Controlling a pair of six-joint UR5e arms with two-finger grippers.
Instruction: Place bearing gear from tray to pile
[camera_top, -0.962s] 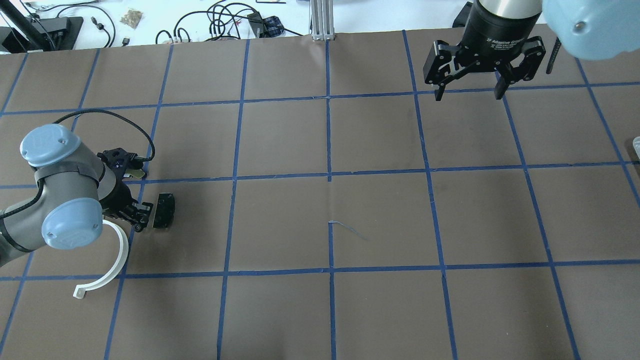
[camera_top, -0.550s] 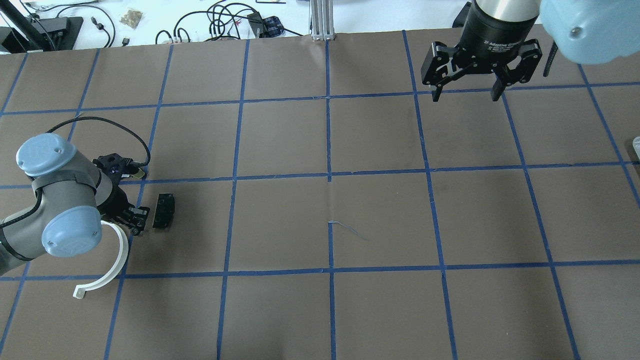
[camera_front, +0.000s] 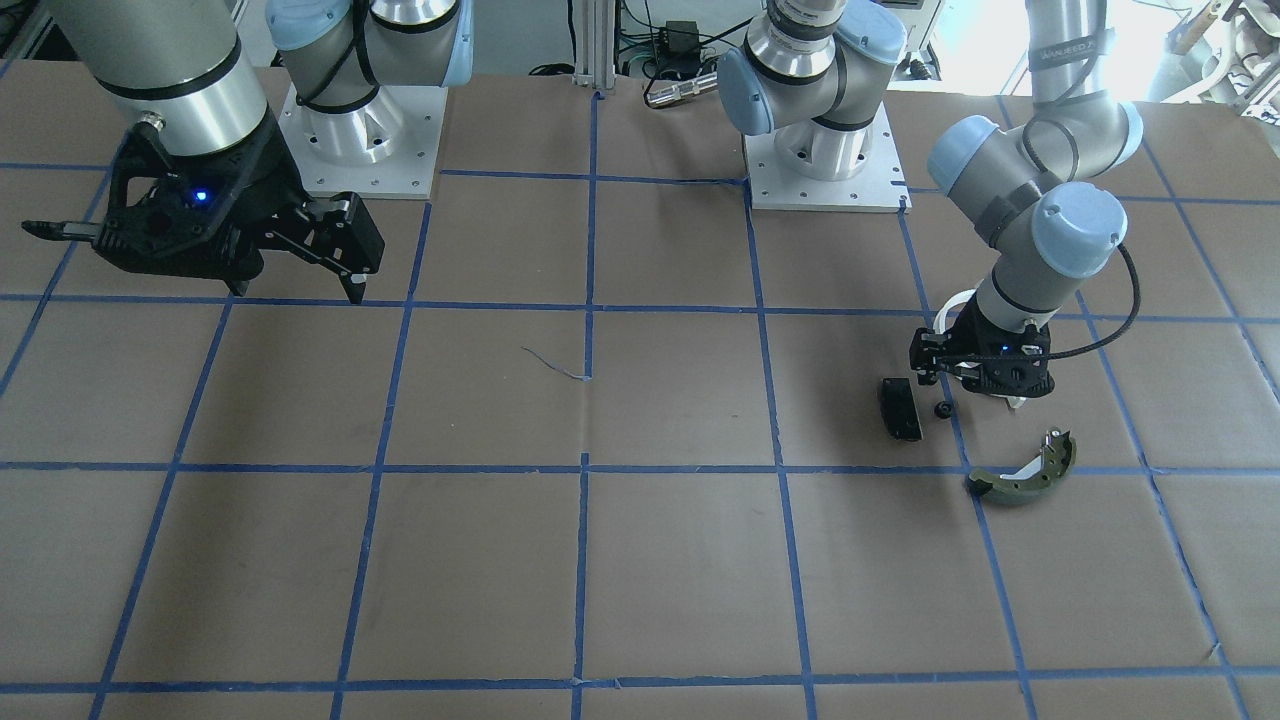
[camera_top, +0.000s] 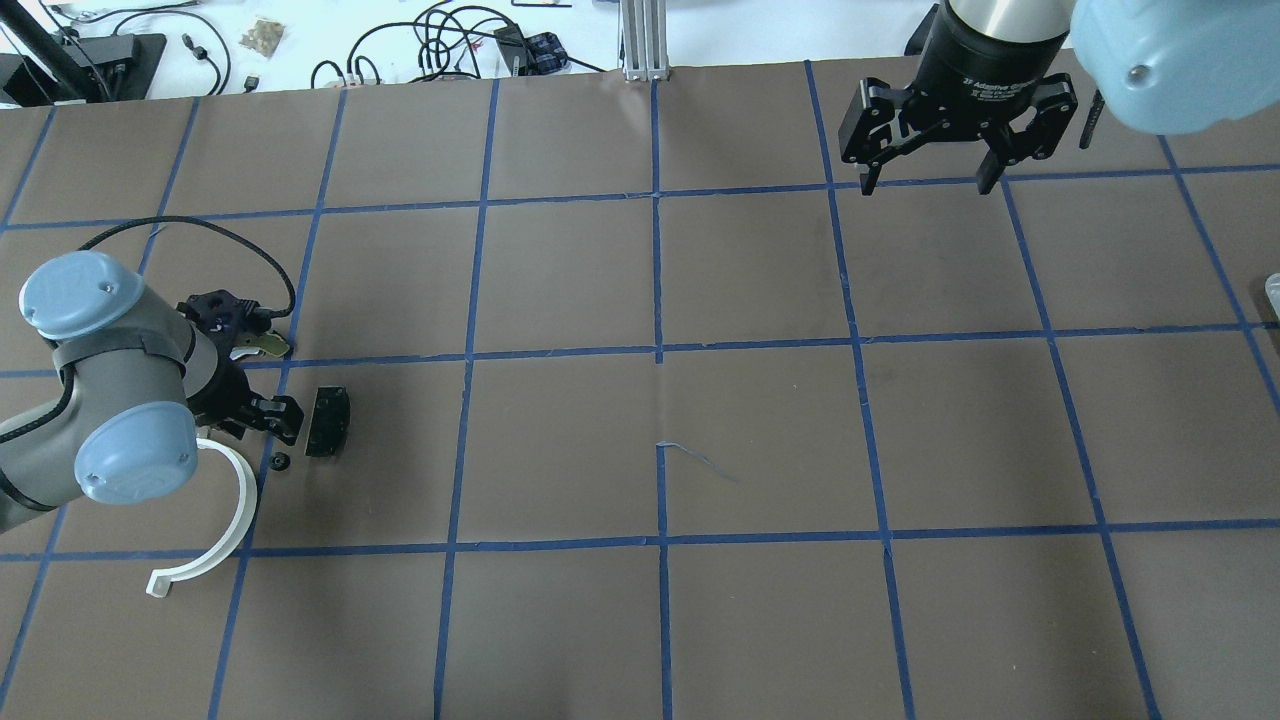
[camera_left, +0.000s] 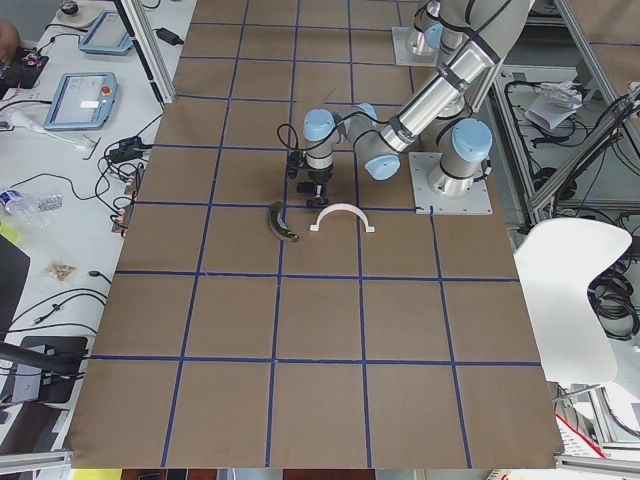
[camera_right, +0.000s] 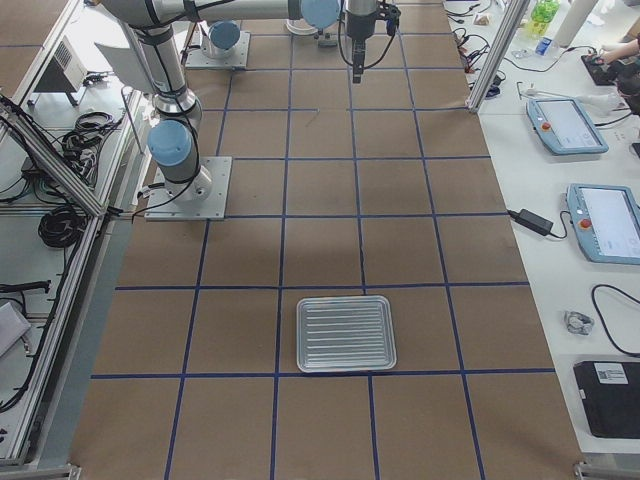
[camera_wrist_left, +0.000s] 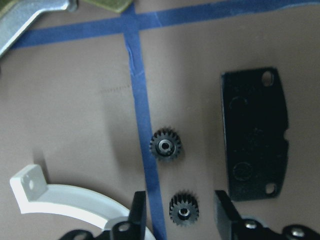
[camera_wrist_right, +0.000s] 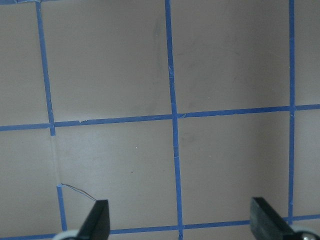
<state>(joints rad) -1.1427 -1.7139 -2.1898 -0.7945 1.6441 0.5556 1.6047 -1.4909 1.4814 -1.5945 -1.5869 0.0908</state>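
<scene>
Left end effector (camera_wrist_left: 180, 200) hangs low over the pile (camera_front: 898, 408) with its fingers spread wide and nothing gripped. A small black gear (camera_wrist_left: 184, 210) lies flat on the counter (camera_top: 760, 440) between them, with a clear gap on either side. A second gear (camera_wrist_left: 166, 146) of the same kind sits just beyond it, touching the edge of the blue tape (camera_wrist_left: 142, 110). Both lie between the white clip (camera_wrist_left: 65, 195) and the black pad (camera_wrist_left: 255, 135), with the brake shoe (camera_front: 1020, 480) nearby. The ribbed metal tray (camera_right: 300, 335) is well apart, at the other end of the counter. By the look of it, the gear is already where it belongs.

Right end effector (camera_top: 926, 188) hovers high on the far side, fingers wide apart and carrying nothing.

The gear looks hard, stiff and very light. I doubt it would be damaged, but it could easily be flicked away. It lies low, so the fingers would need to come right down to the counter. I would pinch it straight across its toothed rim, where the teeth give some bite. The centre hole looks too small to be of use. An off-centre squeeze would likely spin it out or send it rolling on edge, and the other gear is close enough to be nudged.
</scene>
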